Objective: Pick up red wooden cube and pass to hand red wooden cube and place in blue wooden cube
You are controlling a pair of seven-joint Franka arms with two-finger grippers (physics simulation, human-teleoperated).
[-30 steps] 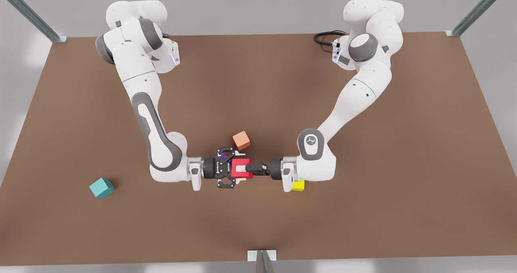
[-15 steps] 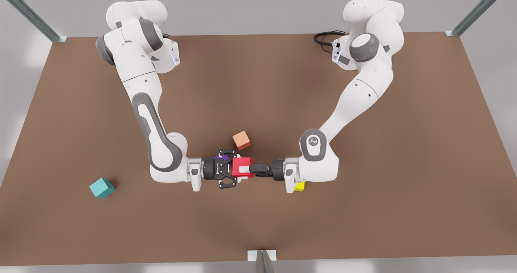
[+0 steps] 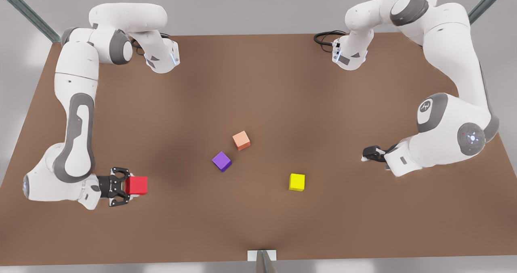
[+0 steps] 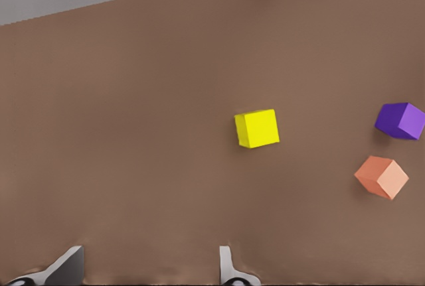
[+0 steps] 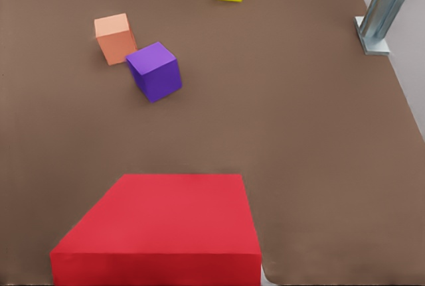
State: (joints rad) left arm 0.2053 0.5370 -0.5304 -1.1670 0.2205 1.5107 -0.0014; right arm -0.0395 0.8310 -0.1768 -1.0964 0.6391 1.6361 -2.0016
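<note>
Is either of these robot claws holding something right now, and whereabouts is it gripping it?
The right gripper holds the red wooden cube, pinched by opposite sides at its near end. The left gripper is open and empty.

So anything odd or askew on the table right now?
Nothing damaged or spilled. The purple cube and salmon-orange cube sit skewed to the table edge, while the yellow cube sits square. The right gripper holds the red wooden cube at the front view's left. The left gripper waits, open.
</note>
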